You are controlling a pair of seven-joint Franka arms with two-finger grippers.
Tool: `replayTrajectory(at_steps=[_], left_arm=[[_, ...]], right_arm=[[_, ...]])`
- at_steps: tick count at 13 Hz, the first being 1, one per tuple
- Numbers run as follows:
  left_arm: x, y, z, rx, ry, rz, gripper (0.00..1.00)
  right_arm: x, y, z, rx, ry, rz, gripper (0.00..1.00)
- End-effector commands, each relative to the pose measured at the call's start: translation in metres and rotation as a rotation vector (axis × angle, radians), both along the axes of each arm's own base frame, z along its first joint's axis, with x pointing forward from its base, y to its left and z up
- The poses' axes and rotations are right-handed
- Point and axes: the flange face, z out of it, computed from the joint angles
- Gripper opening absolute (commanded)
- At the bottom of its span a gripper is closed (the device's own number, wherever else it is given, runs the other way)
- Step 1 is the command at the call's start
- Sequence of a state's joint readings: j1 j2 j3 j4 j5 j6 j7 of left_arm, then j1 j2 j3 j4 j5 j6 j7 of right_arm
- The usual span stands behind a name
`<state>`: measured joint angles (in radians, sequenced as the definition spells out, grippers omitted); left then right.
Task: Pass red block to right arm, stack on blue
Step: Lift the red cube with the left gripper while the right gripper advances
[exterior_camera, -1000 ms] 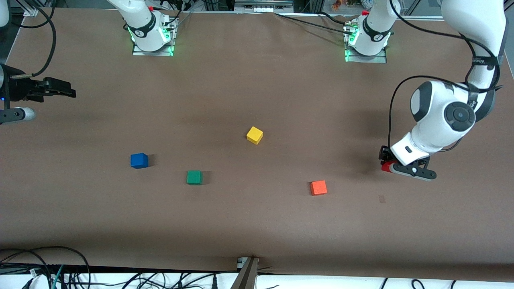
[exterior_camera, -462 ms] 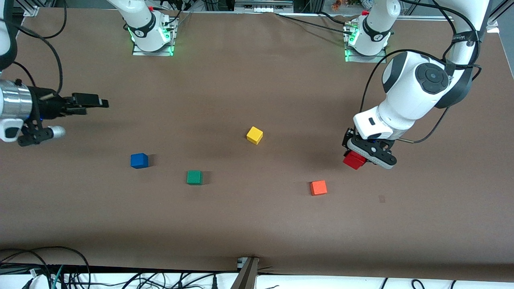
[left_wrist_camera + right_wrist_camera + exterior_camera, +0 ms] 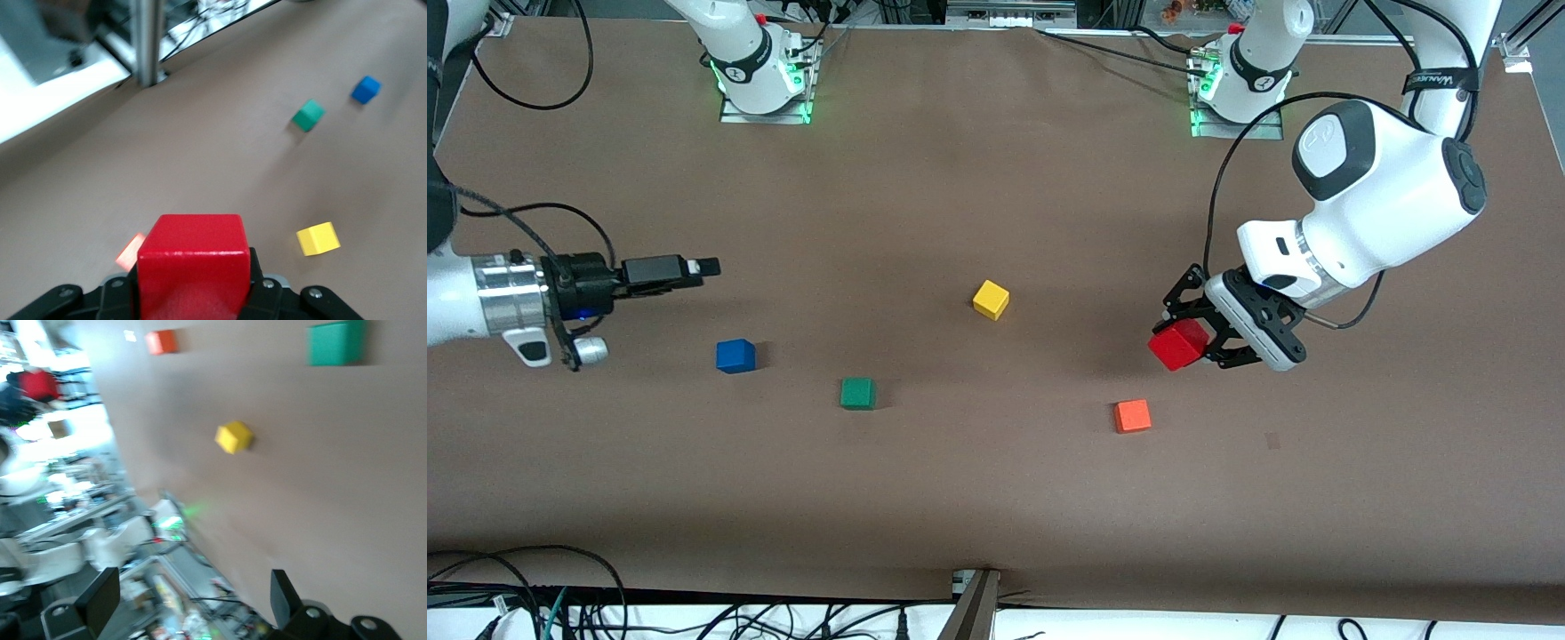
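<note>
Red block (image 3: 1179, 345) clamped in left claw (image 3: 1199, 342), airborne.

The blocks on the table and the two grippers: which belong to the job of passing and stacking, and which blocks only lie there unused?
Part of the job:
- red block, held above the table by the shut left gripper
- right gripper, open, in the air near the blue block
- blue block, on the table

Just lying about:
- yellow block
- green block
- orange block
</note>
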<state>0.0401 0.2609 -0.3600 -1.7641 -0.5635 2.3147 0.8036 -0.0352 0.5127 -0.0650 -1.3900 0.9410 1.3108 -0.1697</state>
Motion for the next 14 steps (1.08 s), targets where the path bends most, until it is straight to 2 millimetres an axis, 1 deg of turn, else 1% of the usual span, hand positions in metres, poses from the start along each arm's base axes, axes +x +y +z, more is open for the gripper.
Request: replayTrajectory(at_steps=[1,2,3,5,6,7,9,10,12,13,14], left_arm=[[-0.006,-0.028,0.001,-0.115,-0.049,-0.116,0.02],[-0.008,-0.037,-0.007,-0.153,-0.064,-0.163,0.02],[-0.011,-0.052,-0.026,-0.213,-0.064,-0.214,0.01],[-0.01,-0.063,-0.053,-0.295,-0.083,-0.264,0.0],[-0.013,-0.077,-0.062,-0.327,-0.105,-0.305,0.0],[-0.014,-0.083,-0.061,-0.372,-0.137,-0.317,0.0],[-0.018,-0.095,-0.059,-0.442,-0.21,-0.354,0.0],[-0.02,-0.099,-0.057,-0.474,-0.248,-0.369,0.0],[-0.024,-0.108,-0.059,-0.545,-0.275,-0.354,0.0],[-0.032,-0.125,-0.057,-0.592,-0.265,-0.346,0.0],[-0.035,-0.133,-0.061,-0.609,-0.258,-0.339,0.0]], right_arm=[[0.019,0.019,-0.028,0.19,0.047,-0.073,1.0],[0.026,0.032,-0.034,0.226,0.042,-0.111,1.0],[0.033,0.052,-0.035,0.243,0.042,-0.15,1.0],[0.042,0.093,-0.033,0.279,0.072,-0.236,1.0],[0.045,0.111,-0.03,0.295,0.089,-0.273,1.0],[0.048,0.123,-0.031,0.305,0.113,-0.311,1.0],[0.05,0.146,-0.048,0.305,0.133,-0.339,1.0],[0.05,0.156,-0.053,0.303,0.135,-0.351,1.0],[0.047,0.178,-0.056,0.309,0.139,-0.365,1.0],[0.043,0.194,-0.055,0.33,0.151,-0.359,1.0],[0.039,0.206,-0.057,0.339,0.165,-0.351,1.0]])
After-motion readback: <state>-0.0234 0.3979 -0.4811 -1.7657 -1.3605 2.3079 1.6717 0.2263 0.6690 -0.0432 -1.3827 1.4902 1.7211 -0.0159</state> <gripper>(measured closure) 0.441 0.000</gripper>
